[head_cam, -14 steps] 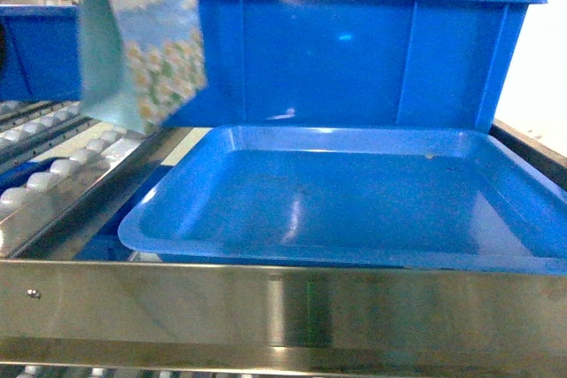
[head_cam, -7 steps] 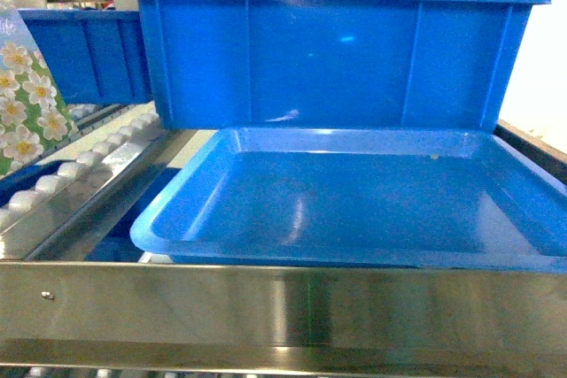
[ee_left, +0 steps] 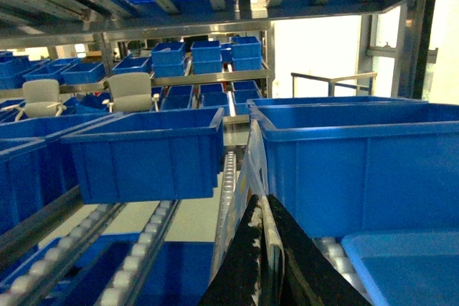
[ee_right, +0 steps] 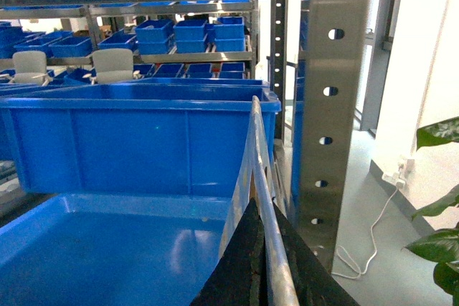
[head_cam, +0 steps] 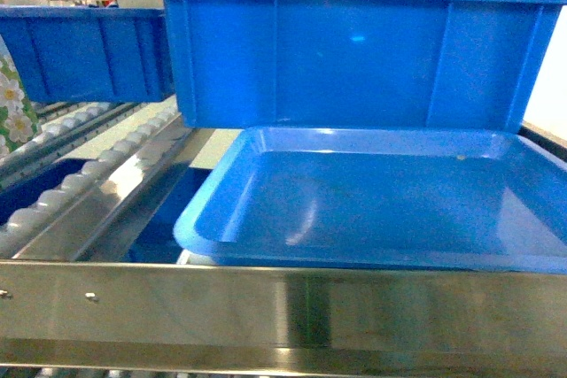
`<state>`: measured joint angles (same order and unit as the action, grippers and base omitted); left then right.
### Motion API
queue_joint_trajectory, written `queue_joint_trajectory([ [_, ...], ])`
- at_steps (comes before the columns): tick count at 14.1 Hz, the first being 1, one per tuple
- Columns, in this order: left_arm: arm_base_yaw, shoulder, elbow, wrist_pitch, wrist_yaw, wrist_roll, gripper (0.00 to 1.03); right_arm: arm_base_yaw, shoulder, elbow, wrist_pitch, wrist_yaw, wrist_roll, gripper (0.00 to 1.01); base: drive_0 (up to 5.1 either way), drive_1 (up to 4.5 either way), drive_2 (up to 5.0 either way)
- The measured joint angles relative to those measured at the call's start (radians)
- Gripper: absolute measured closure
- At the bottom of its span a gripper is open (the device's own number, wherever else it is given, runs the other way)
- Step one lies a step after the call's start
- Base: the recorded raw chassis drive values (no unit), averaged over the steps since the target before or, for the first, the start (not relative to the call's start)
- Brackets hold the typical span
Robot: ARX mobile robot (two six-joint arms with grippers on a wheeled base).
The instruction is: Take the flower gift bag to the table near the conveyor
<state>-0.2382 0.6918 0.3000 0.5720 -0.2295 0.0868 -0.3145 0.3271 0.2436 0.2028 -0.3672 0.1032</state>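
Flower gift bag [head_cam: 11, 112] at head view's left edge, above conveyor rollers [head_cam: 84, 179]; counter unseen. Carry underway, placement left. Both fingers' state: cannot tell.

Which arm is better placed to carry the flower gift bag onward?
Left. The flower gift bag shows at the head view's far left, on the left arm's side. The right gripper is beside the blue tray.
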Motion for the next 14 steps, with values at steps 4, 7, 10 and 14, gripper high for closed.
queue_joint_trajectory([
  [4, 0.002, 0.000, 0.000, 0.000, 0.000, 0.000, 1.01, 0.000, -0.001, 0.000, 0.000, 0.000, 0.000, 0.99, -4.9, 2.38, 2.4],
  [7, 0.002, 0.000, 0.000, 0.000, 0.001, 0.000, 1.01, 0.000, -0.001, 0.000, 0.000, 0.000, 0.000, 0.99, -4.8, 2.54, 2.5],
  [10, 0.003, -0.001, 0.000, 0.001, -0.003, 0.000, 1.01, 0.000, 0.000, 0.000, 0.000, -0.001, 0.000, 0.99, -4.9, 2.37, 2.4],
  [14, 0.002, -0.001, 0.000, 0.002, -0.003, 0.000, 1.01, 0.000, -0.002, 0.000, 0.001, 0.000, 0.000, 0.99, -4.9, 2.19, 2.6],
])
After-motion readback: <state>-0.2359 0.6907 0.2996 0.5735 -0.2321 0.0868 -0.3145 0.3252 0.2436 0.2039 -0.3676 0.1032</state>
